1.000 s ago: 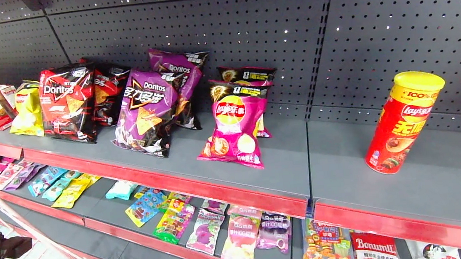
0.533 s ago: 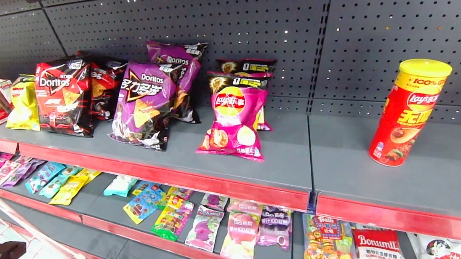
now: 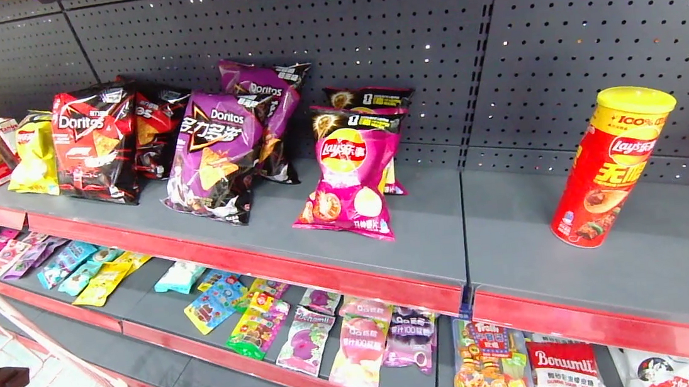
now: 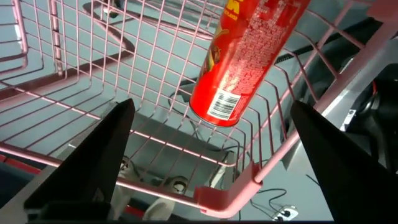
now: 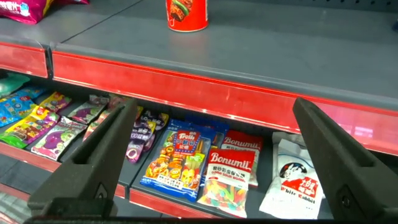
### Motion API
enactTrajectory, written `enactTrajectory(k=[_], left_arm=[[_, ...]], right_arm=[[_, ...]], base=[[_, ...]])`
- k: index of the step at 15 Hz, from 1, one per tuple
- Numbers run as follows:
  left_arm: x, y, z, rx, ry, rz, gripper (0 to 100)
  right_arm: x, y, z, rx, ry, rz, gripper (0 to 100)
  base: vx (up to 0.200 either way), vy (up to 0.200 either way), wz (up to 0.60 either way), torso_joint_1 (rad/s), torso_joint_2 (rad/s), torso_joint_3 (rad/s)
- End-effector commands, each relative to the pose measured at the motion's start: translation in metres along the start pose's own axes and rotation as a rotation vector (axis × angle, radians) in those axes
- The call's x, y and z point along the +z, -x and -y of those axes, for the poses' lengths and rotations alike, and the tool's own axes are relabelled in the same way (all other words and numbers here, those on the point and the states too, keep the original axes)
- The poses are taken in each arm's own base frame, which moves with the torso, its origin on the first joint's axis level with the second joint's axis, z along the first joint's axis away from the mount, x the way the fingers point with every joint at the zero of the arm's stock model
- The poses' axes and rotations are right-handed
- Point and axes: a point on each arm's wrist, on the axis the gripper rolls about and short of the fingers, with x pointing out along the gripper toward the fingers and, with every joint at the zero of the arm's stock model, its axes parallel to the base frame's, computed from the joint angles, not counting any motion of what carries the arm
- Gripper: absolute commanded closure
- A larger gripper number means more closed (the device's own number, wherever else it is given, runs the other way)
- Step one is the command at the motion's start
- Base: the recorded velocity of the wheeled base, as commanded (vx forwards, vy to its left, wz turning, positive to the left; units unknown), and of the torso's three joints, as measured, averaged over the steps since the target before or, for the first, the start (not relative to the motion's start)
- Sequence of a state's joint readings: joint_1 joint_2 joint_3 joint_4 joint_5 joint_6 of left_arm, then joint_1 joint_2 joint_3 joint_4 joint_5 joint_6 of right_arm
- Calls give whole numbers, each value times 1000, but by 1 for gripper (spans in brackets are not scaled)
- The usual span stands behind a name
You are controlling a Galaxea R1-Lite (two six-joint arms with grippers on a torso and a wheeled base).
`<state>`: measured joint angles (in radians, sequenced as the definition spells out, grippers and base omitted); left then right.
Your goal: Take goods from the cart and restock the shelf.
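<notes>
A: Left gripper (image 4: 211, 106)?
B: Spread wide over the cart (image 4: 225, 198). Red can (image 4: 244, 59) lies inside, its top cut off.
A: Right gripper (image 5: 216, 102)?
B: Spread too, facing the shelf (image 3: 388, 249). Second can (image 3: 609, 171) stands upright there.

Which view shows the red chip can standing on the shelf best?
The head view: the red chip can stands upright on the shelf, whole from yellow lid to base. The right wrist view catches just its lower end. The left wrist view faces the cart, where a different red can lies.
</notes>
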<state>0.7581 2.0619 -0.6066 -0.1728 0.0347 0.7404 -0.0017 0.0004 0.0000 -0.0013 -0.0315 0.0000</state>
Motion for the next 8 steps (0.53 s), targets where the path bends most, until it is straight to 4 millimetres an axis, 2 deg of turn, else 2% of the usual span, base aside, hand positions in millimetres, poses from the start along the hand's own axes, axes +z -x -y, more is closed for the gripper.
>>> enactTrajectory(k=[1, 3, 8], left_arm=[[-1, -7, 1, -7, -4, -2, 0], [-1, -10, 1, -6, -10, -1, 0], [3, -12, 4, -11, -36, 5, 0]], right_arm=[[0, 0, 0, -1, 0, 1, 0], [0, 0, 0, -1, 0, 1, 0], [0, 0, 0, -1, 2, 1, 0]], base=[[0, 0, 0, 0, 0, 0], [0, 0, 0, -107, 232, 132], [0, 0, 0, -181, 415, 230]])
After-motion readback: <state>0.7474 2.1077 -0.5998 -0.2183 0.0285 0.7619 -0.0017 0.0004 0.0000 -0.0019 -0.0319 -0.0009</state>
